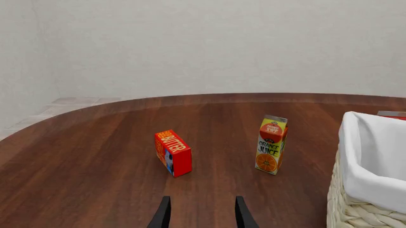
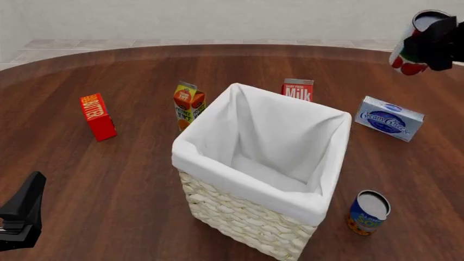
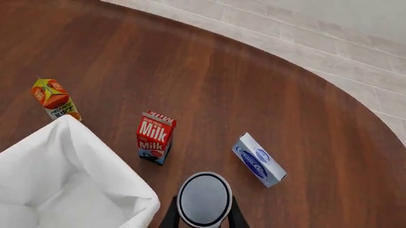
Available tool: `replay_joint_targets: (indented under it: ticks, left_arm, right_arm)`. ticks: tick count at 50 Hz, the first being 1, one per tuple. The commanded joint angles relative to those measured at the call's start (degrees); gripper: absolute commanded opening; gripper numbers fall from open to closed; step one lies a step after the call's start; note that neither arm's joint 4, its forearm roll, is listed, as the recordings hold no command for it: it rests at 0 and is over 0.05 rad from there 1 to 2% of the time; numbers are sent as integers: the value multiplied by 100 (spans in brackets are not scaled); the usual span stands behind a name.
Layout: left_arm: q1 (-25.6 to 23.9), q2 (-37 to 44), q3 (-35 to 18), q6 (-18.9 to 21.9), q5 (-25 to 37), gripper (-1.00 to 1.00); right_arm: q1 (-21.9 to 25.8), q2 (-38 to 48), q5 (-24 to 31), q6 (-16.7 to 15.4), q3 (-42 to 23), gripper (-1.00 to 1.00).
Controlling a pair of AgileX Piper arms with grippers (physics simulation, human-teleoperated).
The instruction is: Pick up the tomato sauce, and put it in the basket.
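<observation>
Right tool (image 3: 201,216) gripping tomato sauce (image 3: 204,198), front-only blue can (image 2: 368,212)

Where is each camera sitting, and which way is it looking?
Left wrist view: just behind the left gripper, low, looking across the table at the butter box and orange juice carton; its two fingers show.
Front view: fixed above the arms' side, looking forward and down at the basket; the left gripper and right gripper show.
Right wrist view: high up, looking down past the right gripper holding the tomato sauce.
All three views share the orange juice carton and the basket.
</observation>
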Motion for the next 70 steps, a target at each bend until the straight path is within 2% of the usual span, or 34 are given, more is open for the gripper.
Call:
replay_joint_targets:
  ticks: [1,6,10,13,16,18,19,23,43,57,70]
  left_arm:
    - [0,0,0,-1,0,100]
    - [0,-1,0,0,0,100]
    - [-1,-1,0,0,0,100]
    - [0,-1,0,0,0,100]
    - [1,-2,0,1,1,100]
    - [0,0,0,-1,0,100]
    - [0,-2,0,0,1,100]
    - [1,-1,0,0,0,100]
    - [1,0,0,0,0,100]
    - [0,2,0,0,0,100]
    - [0,1,0,1,0,100]
  right_arm:
    - [265,-41,280,-5,-330,-100]
    - [527,-33,315,-81,-359,-100]
    - [748,-34,325,68,-465,-100]
    - [1164,15,359,304,-530,-100]
    - [1297,3,291,135,-544,-100]
    - [1462,33,308,396,-549,-100]
    - [1622,56,299,370,-527,-100]
    - [1698,64,279,491,-555,-100]
    - [2353,362,93,649,-593,-100]
    - [2965,637,-58,1101,-600,-100]
    - [3203,980,-191,1128,-664,-100]
